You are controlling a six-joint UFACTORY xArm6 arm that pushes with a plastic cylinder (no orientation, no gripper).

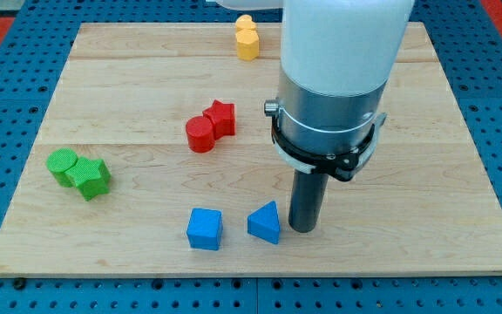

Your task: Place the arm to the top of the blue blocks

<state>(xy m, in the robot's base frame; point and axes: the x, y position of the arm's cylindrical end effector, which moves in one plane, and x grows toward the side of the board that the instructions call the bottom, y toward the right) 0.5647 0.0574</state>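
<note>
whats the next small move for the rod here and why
Probably slide my tip toward the view's top-left. It now sits just right of the blue triangle block, level with it and the blue cube, not above them.

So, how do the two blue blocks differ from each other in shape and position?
The blue cube has square faces; the blue triangular block narrows to a point at its top. The cube lies further to the view's left, apart from my tip; the triangular block sits right beside my tip, on its left. Both share the same blue and lie near the view's bottom.
</note>
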